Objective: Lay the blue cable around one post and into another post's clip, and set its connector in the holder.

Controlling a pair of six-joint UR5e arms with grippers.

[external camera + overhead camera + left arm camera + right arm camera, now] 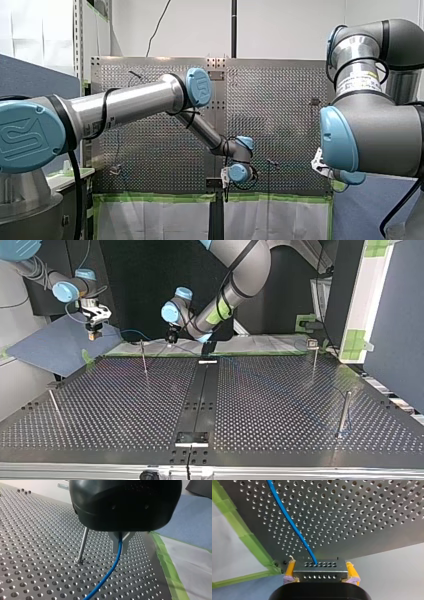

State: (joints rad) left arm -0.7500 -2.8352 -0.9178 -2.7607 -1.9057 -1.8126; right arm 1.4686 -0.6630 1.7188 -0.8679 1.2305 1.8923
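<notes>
My left gripper point(120, 545) is shut on the blue cable point(110, 571), which runs down from its metal fingers point(114, 543) over the perforated plate. A thin metal post point(82, 545) stands just beside it. My right gripper point(319, 576), with yellow pads point(290, 569), is shut on the cable's metal connector point(320, 571); the blue cable point(292, 522) leaves it across the plate's corner. In the top view my right gripper point(94, 331) hangs off the table's far left corner, my left gripper point(171, 338) over the far edge near a post point(144, 357).
More posts stand on the plate: one with a clip on top point(313, 346) at the far right, a plain one point(343, 412) at the near right, a slanted one point(55, 407) at the near left. A black strip point(200, 395) with a small fixture point(192, 438) runs down the middle. Green tape point(166, 562) lines the plate's edge.
</notes>
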